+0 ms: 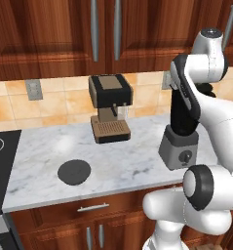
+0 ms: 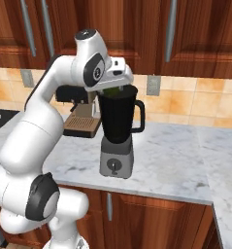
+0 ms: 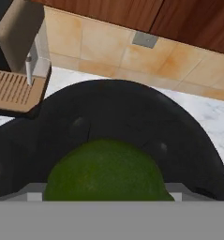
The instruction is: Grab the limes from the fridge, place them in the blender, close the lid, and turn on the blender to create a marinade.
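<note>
Hand view looks down into the tall black tapered blender jar (image 3: 132,122), with a round dark-green lime (image 3: 106,171) low in the frame between the gripper's spread jaws; whether they touch it cannot be told. Right base view puts the gripper (image 2: 118,87) just over the jar's open top at centre, a sliver of green showing there. Left base view alone shows the flat round dark-grey lid (image 1: 74,172) lying on the white marble counter (image 1: 132,161), lower left, well apart from the blender, whose jar is mostly hidden behind the arm. A brown-and-black coffee machine (image 1: 109,107) stands behind.
</note>
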